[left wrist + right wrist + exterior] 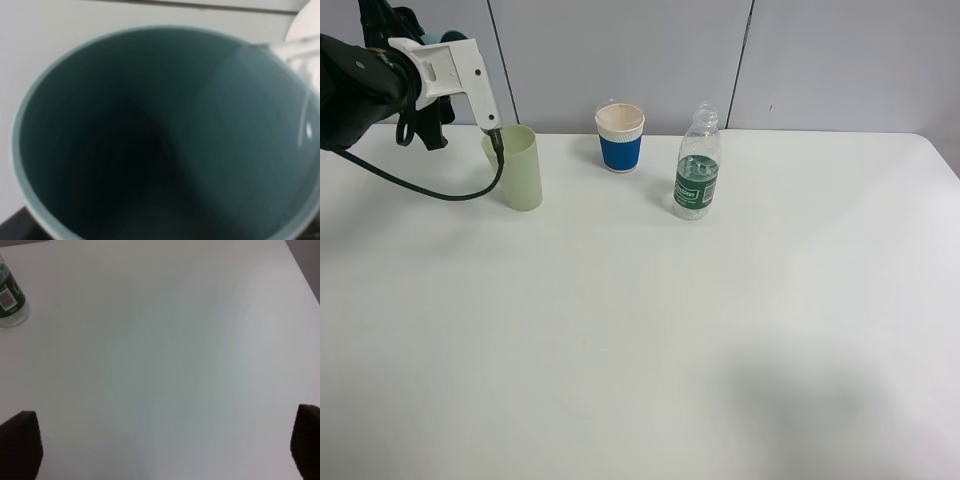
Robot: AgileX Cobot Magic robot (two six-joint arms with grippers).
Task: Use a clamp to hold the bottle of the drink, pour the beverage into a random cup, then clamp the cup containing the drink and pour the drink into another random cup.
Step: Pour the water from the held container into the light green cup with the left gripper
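Observation:
A pale green cup (pixel 523 167) stands at the back left of the white table (pixel 640 340). My left gripper (pixel 496 138) points nearly level and holds a teal cup above the table. The left wrist view looks straight into this teal cup (pixel 150 140); its inside looks dark teal and dark fingertips show at the bottom corners. A paper cup with a blue sleeve (pixel 620 138) stands at the back centre. A clear bottle with a green label (pixel 697 175), uncapped with a little liquid, stands to its right and also shows in the right wrist view (pixel 9 300). My right gripper (pixel 165 450) is open and empty over bare table.
A black cable (pixel 440 190) loops from the left arm up to the white mount on the gripper, in front of the green cup. Grey wall panels (pixel 620 50) close the back edge. A blurred clear object (pixel 305 75) shows past the teal cup's rim.

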